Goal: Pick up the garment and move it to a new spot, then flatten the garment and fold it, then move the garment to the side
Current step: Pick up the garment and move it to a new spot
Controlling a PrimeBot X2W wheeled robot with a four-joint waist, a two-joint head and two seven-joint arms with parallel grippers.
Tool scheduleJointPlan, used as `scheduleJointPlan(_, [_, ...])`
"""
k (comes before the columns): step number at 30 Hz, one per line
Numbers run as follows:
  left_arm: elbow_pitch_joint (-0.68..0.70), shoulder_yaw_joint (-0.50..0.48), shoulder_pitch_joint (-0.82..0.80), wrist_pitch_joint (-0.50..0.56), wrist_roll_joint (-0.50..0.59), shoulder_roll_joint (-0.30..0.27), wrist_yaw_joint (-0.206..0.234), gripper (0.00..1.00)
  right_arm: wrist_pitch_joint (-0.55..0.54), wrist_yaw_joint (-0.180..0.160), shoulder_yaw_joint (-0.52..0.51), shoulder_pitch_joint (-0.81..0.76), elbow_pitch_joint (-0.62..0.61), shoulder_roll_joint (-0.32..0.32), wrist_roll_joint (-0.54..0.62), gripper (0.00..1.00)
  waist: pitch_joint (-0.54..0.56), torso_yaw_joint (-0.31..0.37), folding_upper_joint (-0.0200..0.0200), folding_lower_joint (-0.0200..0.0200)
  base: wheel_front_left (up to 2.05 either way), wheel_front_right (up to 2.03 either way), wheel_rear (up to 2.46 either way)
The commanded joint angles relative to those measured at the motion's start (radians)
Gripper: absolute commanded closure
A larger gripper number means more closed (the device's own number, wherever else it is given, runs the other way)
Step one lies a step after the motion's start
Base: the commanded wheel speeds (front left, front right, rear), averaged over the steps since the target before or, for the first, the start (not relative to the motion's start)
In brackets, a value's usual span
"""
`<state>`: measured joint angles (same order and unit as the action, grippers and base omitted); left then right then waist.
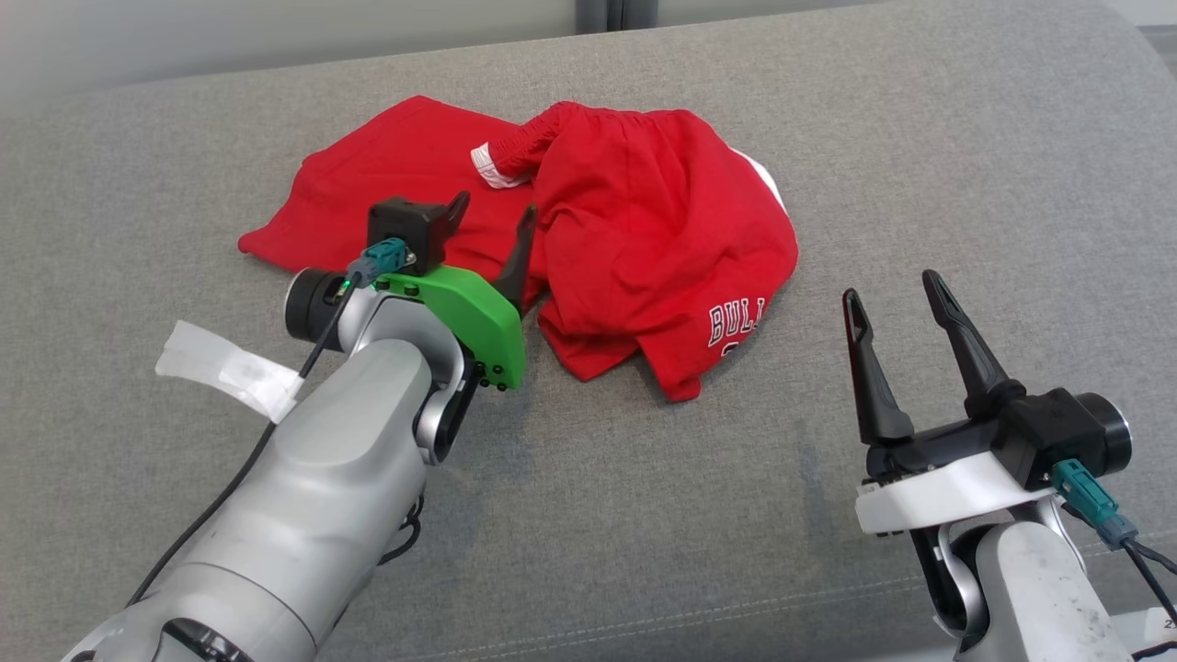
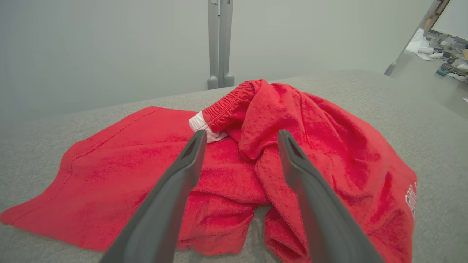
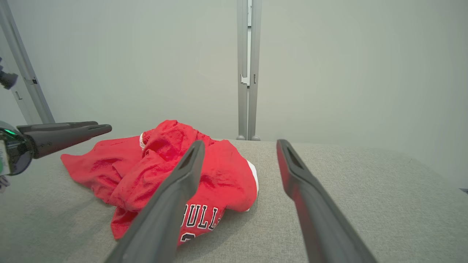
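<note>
Garment (image 1: 644, 221), red with white lettering (image 1: 736, 324), lies crumpled in a heap on the grey padded surface (image 1: 644, 515), toward its far middle. My left pincer (image 1: 495, 206) stands wide over the heap's near left part, with nothing between its fingers. My right pincer (image 1: 890, 286) is also wide and empty, just right of the cloth, fingers pointing away from me.

The left jaws stand wide apart, empty, over crumpled red shorts (image 2: 128, 171) on the grey surface (image 2: 431, 146). The elastic waistband (image 2: 226, 109) bunches at 12 o'clock; white lettering (image 2: 410, 204) shows at 4 o'clock.
</note>
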<state>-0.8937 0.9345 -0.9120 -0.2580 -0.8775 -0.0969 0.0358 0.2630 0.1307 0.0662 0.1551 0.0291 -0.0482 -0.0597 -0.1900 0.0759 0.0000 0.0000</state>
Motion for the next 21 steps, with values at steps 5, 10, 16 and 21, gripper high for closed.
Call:
scheduleJointPlan(5, [-0.126,-0.011,-0.030,0.014,-0.012,-0.014,-0.032,0.00,0.004,0.000,0.002,0.017,-0.038,-0.004,0.014,0.00,-0.058,0.040,0.0000,0.0000,0.00,0.00,0.00])
scheduleJointPlan(10, [-0.195,-0.012,-0.052,0.048,-0.021,-0.024,-0.049,0.00,0.004,0.000,0.000,0.028,-0.056,-0.004,0.012,0.00,-0.096,0.057,0.0000,0.0000,0.00,0.00,0.00])
scheduleJointPlan(16, [-0.283,-0.014,-0.079,0.094,-0.032,-0.031,-0.056,0.00,0.004,0.000,0.001,0.038,-0.069,-0.004,0.014,0.00,-0.137,0.072,0.0000,0.0000,0.00,0.00,0.00])
scheduleJointPlan(21, [-0.330,-0.013,-0.095,0.110,-0.036,-0.033,-0.058,0.00,0.004,0.000,0.014,0.050,-0.078,-0.004,0.013,0.00,-0.166,0.085,0.0000,0.0000,0.00,0.00,0.00])
